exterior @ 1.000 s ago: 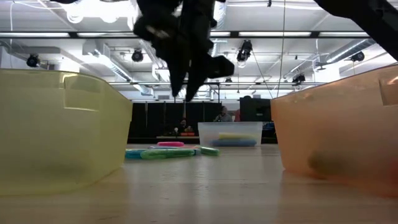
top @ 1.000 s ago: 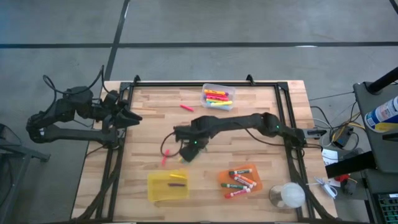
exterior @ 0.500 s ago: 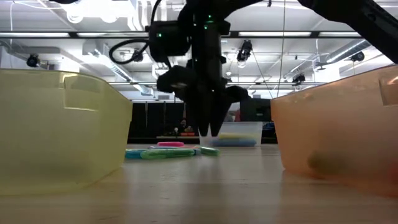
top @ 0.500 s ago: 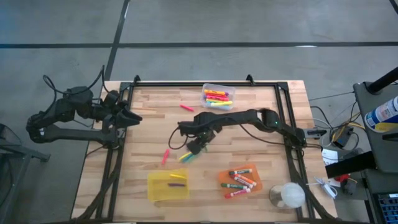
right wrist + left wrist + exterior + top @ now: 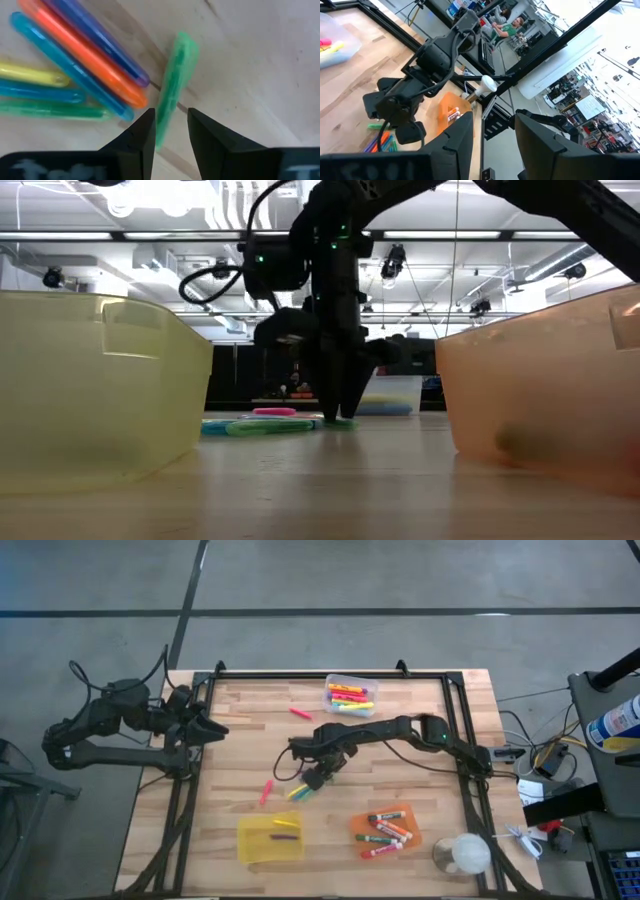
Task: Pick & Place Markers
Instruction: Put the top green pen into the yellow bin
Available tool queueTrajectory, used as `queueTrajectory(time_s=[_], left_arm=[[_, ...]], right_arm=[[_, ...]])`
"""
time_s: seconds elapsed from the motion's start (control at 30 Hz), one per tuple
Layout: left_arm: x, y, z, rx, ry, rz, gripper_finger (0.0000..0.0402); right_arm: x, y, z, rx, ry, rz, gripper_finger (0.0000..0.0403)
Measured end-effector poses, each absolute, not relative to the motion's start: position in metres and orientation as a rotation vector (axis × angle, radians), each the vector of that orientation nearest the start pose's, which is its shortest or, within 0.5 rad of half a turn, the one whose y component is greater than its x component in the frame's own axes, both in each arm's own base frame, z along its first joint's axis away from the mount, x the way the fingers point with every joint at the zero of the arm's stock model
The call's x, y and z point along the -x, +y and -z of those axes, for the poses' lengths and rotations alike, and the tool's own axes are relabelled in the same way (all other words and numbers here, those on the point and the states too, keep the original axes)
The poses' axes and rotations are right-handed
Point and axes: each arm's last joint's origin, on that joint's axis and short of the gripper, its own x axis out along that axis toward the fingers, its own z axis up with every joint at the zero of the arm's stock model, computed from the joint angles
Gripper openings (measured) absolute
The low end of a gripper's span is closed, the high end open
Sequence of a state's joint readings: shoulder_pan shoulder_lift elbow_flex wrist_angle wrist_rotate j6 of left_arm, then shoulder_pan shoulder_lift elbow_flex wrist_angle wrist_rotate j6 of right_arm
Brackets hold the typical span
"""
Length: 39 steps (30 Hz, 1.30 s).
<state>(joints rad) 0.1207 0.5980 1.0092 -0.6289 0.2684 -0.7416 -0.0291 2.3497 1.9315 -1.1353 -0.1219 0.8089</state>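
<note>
While right gripper (image 5: 169, 131) hangs low over table (image 5: 240, 730) centre, fingers part-open straddle green marker (image 5: 172, 87), no grip visible; marker lies flat on wood beside cluster of purple, orange, blue, yellow markers (image 5: 82, 65). Left gripper (image 5: 215, 728) waits at table's left edge, fingers apart, empty

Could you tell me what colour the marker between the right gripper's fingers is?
Green; the marker shows best in the right wrist view.
</note>
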Motion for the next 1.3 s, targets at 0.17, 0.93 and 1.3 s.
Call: queueTrajectory(time_s=[0.17, 0.93, 1.3], left_arm=[[-0.096, 0.004, -0.384, 0.779, 0.259, 0.061, 0.0140], [-0.096, 0.004, -0.384, 0.797, 0.261, 0.059, 0.0140], [-0.096, 0.004, -0.384, 0.794, 0.260, 0.059, 0.0140]], right_arm=[[-0.453, -0.010, -0.142, -0.761, 1.501, 0.548, 0.0112], [-0.469, -0.006, -0.190, -0.586, 1.429, 0.380, 0.0025], [-0.490, 0.057, -0.254, -0.319, 1.153, -0.008, 0.0024]])
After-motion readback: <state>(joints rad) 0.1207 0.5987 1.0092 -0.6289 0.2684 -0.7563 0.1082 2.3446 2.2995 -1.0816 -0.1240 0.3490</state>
